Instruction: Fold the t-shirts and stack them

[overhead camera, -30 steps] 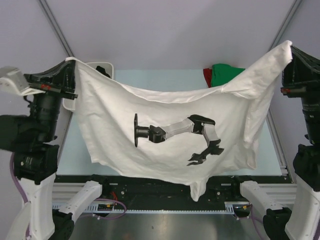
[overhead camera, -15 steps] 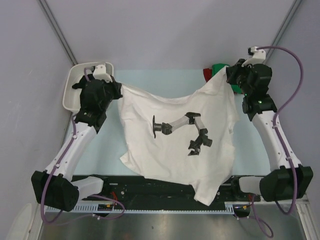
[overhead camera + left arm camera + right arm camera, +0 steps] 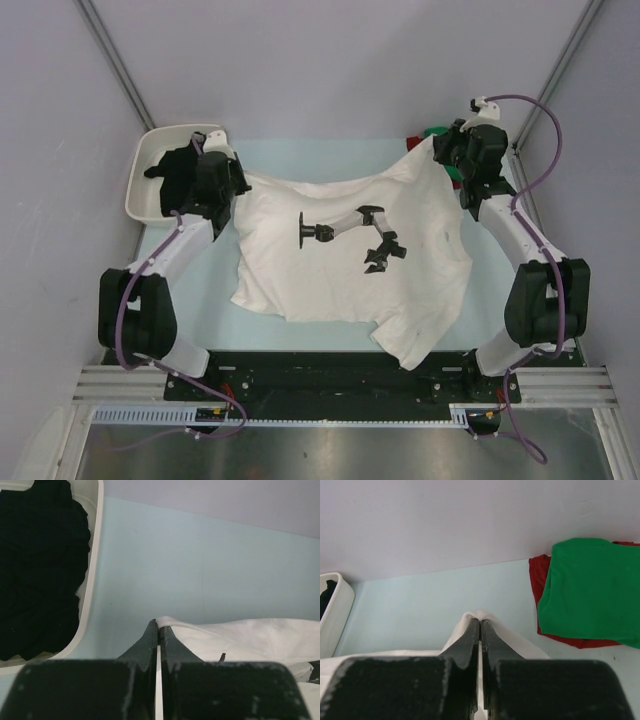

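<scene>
Tabletop (image 3: 320, 155) bears a white tray (image 3: 93, 575) holding the black t-shirt (image 3: 40, 570).

I see the large t-shirt (image 3: 340, 280) spread on the table (image 3: 300, 160). Left of it stands the tray (image 3: 137, 188), with another t-shirt (image 3: 35, 570) inside. Behind its far right corner lie two stacked t-shirts (image 3: 590, 590).

From above, my right arm (image 3: 488, 165) covers most of the green t-shirt (image 3: 590, 590) and the red t-shirt (image 3: 540, 575), and my left arm (image 3: 208, 182) hides part of the black t-shirt (image 3: 40, 565) in the tray (image 3: 91, 570). On the right wrist the green one runs off the right edge and buries most of the red. On the left wrist the tray and black shirt are cut at the left, the white t-shirt (image 3: 250, 635) at the right.
</scene>
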`<state>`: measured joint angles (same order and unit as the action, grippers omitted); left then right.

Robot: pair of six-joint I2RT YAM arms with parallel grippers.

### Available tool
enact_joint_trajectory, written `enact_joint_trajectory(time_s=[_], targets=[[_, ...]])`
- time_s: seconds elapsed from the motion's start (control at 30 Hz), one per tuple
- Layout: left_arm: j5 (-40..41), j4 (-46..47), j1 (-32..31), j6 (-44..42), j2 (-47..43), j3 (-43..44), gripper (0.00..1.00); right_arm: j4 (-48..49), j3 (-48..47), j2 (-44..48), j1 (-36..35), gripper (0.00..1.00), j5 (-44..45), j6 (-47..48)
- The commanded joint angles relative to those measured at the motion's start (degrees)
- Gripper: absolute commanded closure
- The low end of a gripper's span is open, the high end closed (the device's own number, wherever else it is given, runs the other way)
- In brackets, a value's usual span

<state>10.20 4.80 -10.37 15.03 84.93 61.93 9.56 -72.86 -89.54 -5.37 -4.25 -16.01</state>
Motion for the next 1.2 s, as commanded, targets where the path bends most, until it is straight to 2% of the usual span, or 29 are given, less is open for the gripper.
enact_joint_trajectory(time_s=[0.0,0.27,0.37,0.4,0.43,0.47,0.5,0.53,0.63,0.73,0.9,1.0,1.17], targets=[[1.7,4.4,1.8,1.2,3.0,4.5,1.0,9.9,-2.2,-4.3,0.2,1.0,-1.5,-2.9],[1.9,4.5,4.2,2.4,11.7,11.8,1.0,10.4,-10.5,-14.3,-1.5,1.0,-2.3,-3.2],[3.7,3.5,5.2,3.4,15.2,16.7,1.0,5.8,-20.5,-22.3,-2.6,1.0,-0.5,-2.6],[5.9,2.5,5.8,4.0,18.1,18.6,1.0,4.6,-24.1,-25.0,-3.4,0.97,0.5,-2.8],[7.5,0.1,6.1,4.9,19.3,20.3,0.95,3.4,-29.4,-29.1,-3.8,0.8,2.0,-3.2],[8.4,-1.0,6.7,6.8,20.4,23.1,0.58,2.9,-31.6,-31.1,-4.0,0.37,4.1,-4.5],[11.0,-2.8,7.6,8.5,21.7,23.9,0.2,3.4,-32.9,-32.4,-4.3,0.2,4.3,-4.9],[10.9,-2.8,8.2,9.8,21.9,24.2,0.0,3.6,-33.7,-34.1,-4.7,0.01,4.3,-5.3],[10.0,-0.8,9.2,11.5,20.4,22.4,0.0,3.6,-35.1,-33.4,-5.3,0.0,7.1,-4.3],[10.3,-0.7,9.1,11.6,17.0,20.3,0.0,6.8,-28.6,-29.5,-5.2,0.0,8.9,-3.2],[9.2,-2.3,7.7,13.3,9.0,13.9,0.0,10.5,-13.3,-15.5,-5.4,0.0,9.0,-3.2],[8.5,-3.4,5.2,13.3,3.9,9.5,0.0,4.6,-11.3,-10.3,-6.1,0.0,8.6,-2.4],[8.9,-4.2,0.7,14.4,-3.5,1.0,0.0,-1.8,-10.2,-9.4,-8.4,0.0,5.8,-3.5]])
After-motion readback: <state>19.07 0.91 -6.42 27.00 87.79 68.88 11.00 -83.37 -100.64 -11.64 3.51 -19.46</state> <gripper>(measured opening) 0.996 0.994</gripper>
